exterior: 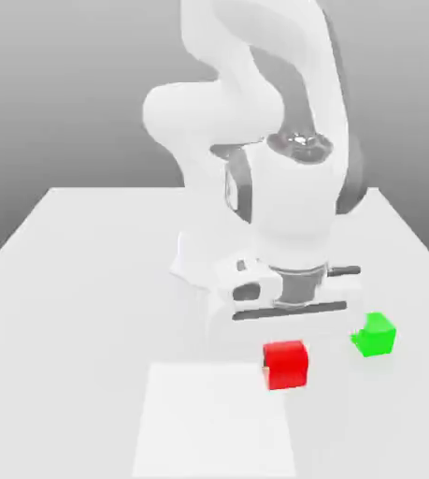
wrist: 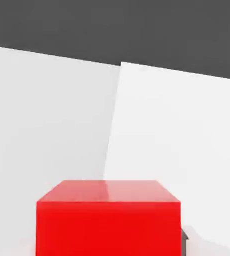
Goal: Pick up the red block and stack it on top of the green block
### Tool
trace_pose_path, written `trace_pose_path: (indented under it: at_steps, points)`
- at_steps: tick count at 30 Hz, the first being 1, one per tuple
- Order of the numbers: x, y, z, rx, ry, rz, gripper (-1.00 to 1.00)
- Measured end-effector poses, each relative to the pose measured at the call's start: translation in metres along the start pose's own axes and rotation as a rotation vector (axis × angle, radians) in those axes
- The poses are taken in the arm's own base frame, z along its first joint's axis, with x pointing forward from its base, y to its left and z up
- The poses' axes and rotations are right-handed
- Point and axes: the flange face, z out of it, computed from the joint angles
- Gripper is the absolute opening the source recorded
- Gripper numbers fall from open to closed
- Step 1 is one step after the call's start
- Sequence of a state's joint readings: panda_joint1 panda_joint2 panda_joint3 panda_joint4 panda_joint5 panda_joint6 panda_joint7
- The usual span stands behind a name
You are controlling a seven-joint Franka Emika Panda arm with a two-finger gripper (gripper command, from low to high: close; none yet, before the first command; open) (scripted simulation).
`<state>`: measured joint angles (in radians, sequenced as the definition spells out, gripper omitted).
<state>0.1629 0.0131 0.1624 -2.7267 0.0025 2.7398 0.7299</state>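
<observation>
The arm [exterior: 293, 201] has rounded white segments, grey joint rings, and dark slots.

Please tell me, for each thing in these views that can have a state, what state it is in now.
Claw: closed on the red block.
Red block: gripped, not on the green block; whether it is lifted, I cannot tell.
Green block: to the exterior view's right of the red one, nothing on top.
White square: flat.
</observation>
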Motion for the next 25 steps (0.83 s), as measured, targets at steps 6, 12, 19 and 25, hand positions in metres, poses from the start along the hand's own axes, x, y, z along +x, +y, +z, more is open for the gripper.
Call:
trace_pose_path:
  at_steps: [6,12,19,25]
  points:
    - [-0.069,-0.042,-0.012,0.0,-0.002,-0.442,-1.0]
    - [-0.137,-0.064,-0.021,-0.001,-0.002,-0.869,-1.0]
    - [-0.18,-0.074,0.005,-0.006,0.001,-1.14,-1.0]
    - [-0.181,-0.073,0.038,-0.005,0.0,-1.142,1.0]
